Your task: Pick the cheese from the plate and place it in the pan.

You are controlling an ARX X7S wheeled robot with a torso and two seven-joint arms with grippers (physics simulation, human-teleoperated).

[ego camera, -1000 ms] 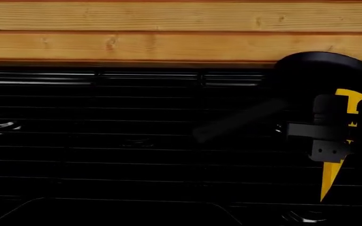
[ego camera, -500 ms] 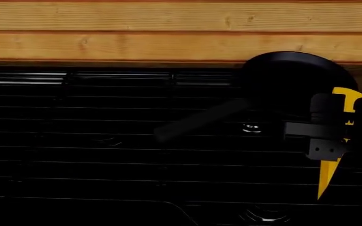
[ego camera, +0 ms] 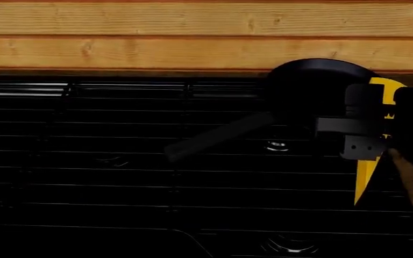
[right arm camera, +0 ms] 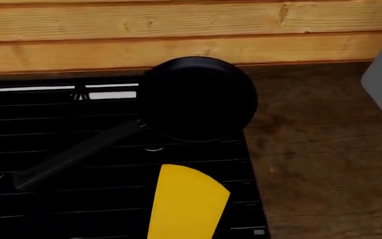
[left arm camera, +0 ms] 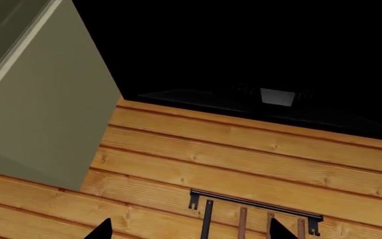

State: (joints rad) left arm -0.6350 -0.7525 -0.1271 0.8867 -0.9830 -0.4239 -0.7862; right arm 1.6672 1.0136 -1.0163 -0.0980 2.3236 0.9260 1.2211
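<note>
— Where's the cheese (ego camera: 368, 174) just now?

— At the right of the head view, held up off the stove; a yellow wedge standing on end, broad edge at the top, point hanging down; the right gripper (ego camera: 364, 137) is clamped across its middle, so only the top corner and the lower tip show past the black jaws; in the right wrist view the cheese (right arm camera: 184, 204) fills the lower middle of the frame, rounded end uppermost.

— And the pan (ego camera: 321, 91)?

— Just left of the cheese in the head view, upper right of the frame, sitting on the black stove grate (ego camera: 120, 177); its long handle (ego camera: 217, 137) runs down and left toward the centre; from the wrist camera the pan (right arm camera: 198, 97) lies above the cheese in the frame, its inside bare and dark.

— The plate?

— Not in any of these views.

— The left gripper?

— Only two dark tips at the bottom edge of its own camera; I can't tell how it stands; that camera shows a wooden plank wall (left arm camera: 244, 149), a rail with hooks (left arm camera: 254, 204) and a grey-green cabinet (left arm camera: 38, 109).
</note>
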